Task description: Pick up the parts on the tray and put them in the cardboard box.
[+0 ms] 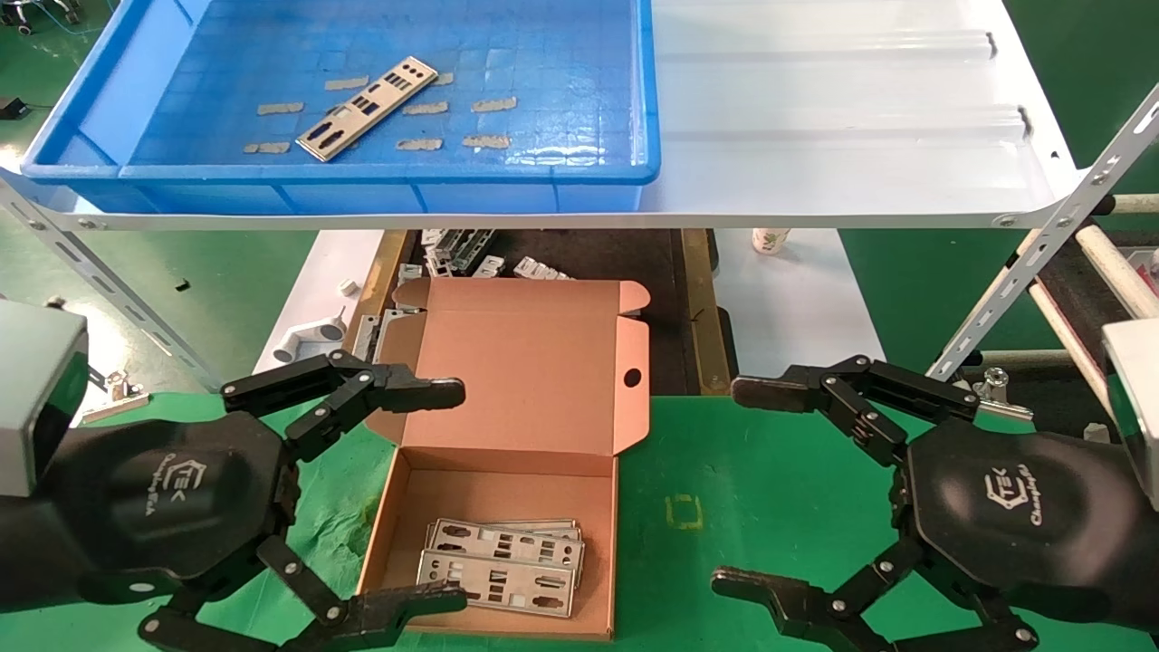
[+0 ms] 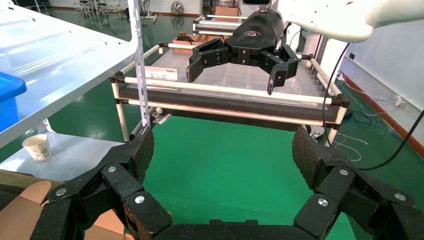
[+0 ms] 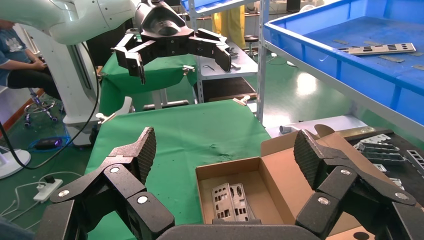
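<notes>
One part (image 1: 367, 109) — far beyond left claw (image 1: 453, 493)

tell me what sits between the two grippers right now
In the head view, the open cardboard box with parts inside lies beside the left gripper, then bare green mat up to the right gripper.

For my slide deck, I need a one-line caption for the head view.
Both open grippers, left and right, flank the cardboard box holding parts; one part remains on the tray.
</notes>
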{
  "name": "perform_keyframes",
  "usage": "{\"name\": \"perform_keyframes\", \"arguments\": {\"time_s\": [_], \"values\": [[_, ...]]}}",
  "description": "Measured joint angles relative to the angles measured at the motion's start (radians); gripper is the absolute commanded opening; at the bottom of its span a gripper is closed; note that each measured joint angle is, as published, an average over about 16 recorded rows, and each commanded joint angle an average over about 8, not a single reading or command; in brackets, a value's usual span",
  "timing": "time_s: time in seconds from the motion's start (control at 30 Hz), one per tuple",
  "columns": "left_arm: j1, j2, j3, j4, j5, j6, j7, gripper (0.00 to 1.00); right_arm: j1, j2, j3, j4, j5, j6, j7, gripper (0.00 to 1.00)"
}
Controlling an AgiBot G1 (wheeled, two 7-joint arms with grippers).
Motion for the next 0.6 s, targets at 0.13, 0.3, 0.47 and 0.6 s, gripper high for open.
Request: {"name": "perform_keyframes", "arguments": {"time_s": [0.13,0.3,0.47,0.6], "values": [[-0.001,0.001,0.002,0.001,0.001,-0.001,0.001,1.0,0.0,0.0,0.0,0.0,0.0,0.0,0.0,1.0],[-0.002,0.001,0.003,0.002,0.002,-0.001,0.001,1.0,0.0,0.0,0.0,0.0,0.0,0.0,0.0,1.0],[-0.003,0.001,0.004,0.003,0.003,-0.002,0.002,1.0,0.0,0.0,0.0,0.0,0.0,0.0,0.0,1.0],[-0.003,0.002,0.005,0.003,0.003,-0.002,0.002,1.0,0.0,0.0,0.0,0.0,0.0,0.0,0.0,1.0]]}}
